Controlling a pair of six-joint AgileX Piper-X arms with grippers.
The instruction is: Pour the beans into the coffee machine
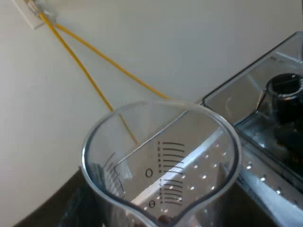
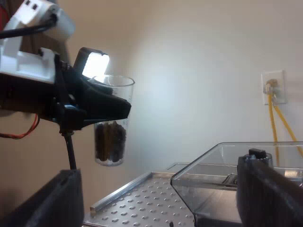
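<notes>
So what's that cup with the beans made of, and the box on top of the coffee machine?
The cup looks like clear plastic, maybe glass: the beans show through it. The box looks like clear, shiny plastic, slightly grey; you can see inside. The machine's top looks like silvery metal with dimples.

Plenty of open air over the machine's top (image 2: 137, 201) between glass (image 2: 111, 142) and hopper (image 2: 213, 175); hopper wall's the only blocker.

One clear round measuring glass (image 1: 161, 161), one batch of dark beans (image 2: 110, 142), one steel-topped espresso machine (image 2: 142, 198), one clear boxy bean hopper (image 2: 222, 175), and there, two yellow cables (image 1: 109, 59), one white wall socket (image 2: 272, 87).
</notes>
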